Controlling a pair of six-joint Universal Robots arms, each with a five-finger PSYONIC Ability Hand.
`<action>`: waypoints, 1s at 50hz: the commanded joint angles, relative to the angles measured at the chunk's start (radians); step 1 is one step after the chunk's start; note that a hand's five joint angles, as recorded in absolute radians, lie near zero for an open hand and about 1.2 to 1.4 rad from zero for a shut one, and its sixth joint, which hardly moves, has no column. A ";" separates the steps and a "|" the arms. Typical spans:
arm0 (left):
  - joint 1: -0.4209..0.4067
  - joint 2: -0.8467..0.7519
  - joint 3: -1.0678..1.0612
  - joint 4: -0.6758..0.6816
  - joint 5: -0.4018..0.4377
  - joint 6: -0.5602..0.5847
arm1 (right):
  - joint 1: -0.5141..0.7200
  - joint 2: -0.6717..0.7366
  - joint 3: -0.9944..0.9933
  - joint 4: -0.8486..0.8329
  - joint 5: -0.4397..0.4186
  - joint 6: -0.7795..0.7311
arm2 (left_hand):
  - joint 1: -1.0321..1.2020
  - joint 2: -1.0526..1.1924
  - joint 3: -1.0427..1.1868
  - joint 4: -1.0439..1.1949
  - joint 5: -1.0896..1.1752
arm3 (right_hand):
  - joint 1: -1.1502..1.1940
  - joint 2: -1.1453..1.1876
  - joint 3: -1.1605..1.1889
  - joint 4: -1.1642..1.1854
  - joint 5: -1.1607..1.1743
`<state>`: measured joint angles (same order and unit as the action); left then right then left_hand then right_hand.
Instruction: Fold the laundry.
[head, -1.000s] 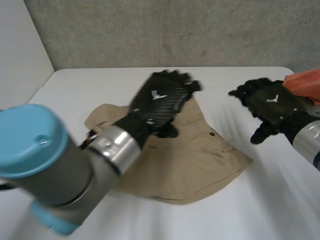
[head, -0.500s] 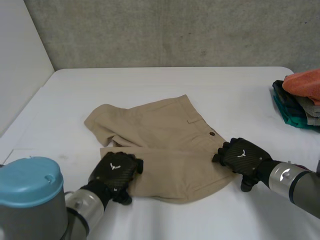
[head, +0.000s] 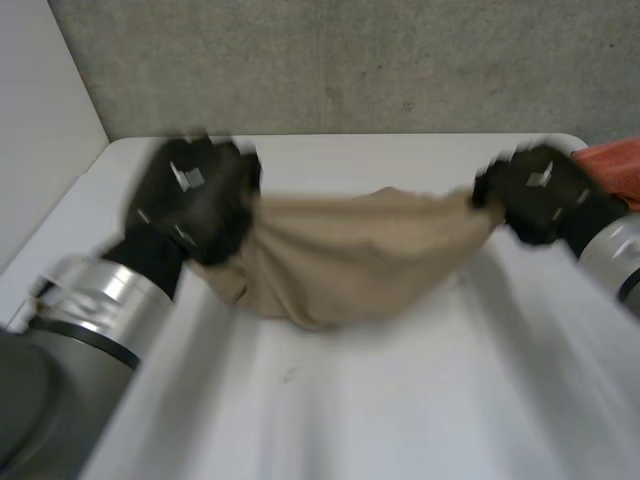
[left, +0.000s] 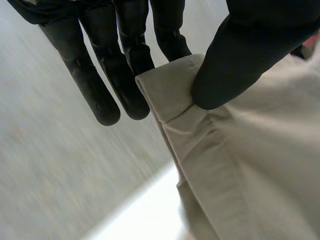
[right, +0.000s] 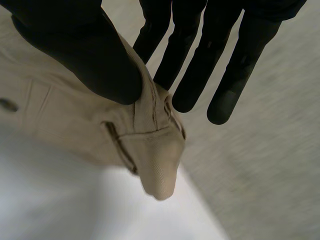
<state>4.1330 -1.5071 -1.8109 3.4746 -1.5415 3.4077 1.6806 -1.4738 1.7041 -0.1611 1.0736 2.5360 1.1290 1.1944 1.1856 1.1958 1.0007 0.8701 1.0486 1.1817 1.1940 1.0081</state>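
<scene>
Khaki shorts (head: 340, 255) hang from a nearly straight, taut top edge over the white table (head: 400, 410), stretched between both hands. Fabric is matte and woven, with stitched hems.

Left hand (left: 250, 55): thumb clamps a folded, seamed corner against straight fingers.

Right hand (right: 85, 55): thumb pinches the waistband end against its fingers, and a soft rounded tip of cloth droops below.

Crumpled orange cloth (head: 615, 160) sits at the table's right edge.

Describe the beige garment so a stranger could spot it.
Over the white table, beige shorts are stretched taut between the black left hand and black right hand, each pinching one end. Unlike the orange cloth at the table's edge, they are lifted.
</scene>
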 joint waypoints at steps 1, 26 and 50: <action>0.015 0.122 0.224 -0.207 0.008 -0.048 | -0.018 -0.166 -0.291 0.322 -0.009 0.105 | 0.267 0.202 0.211 0.200 0.221 | 0.526 0.348 0.215 0.202 0.214; 0.122 -0.554 0.832 0.007 0.014 -0.004 | 0.165 0.538 -1.109 0.577 0.247 0.096 | 0.267 0.202 0.211 0.200 0.221 | 0.526 0.348 0.215 0.202 0.214; 0.039 -0.253 0.337 0.147 0.086 -0.002 | 0.206 0.671 -1.100 0.630 0.211 0.400 | 0.267 0.202 0.211 0.200 0.221 | -0.632 -0.811 -0.944 -0.956 -0.945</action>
<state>4.1781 -1.8835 -1.3338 3.6220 -1.4567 3.4070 1.8978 -0.9132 0.6698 0.4183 1.4102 2.8458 1.1379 1.1978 1.1937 1.2002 1.0061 0.2425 0.2331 0.2284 0.2306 0.0423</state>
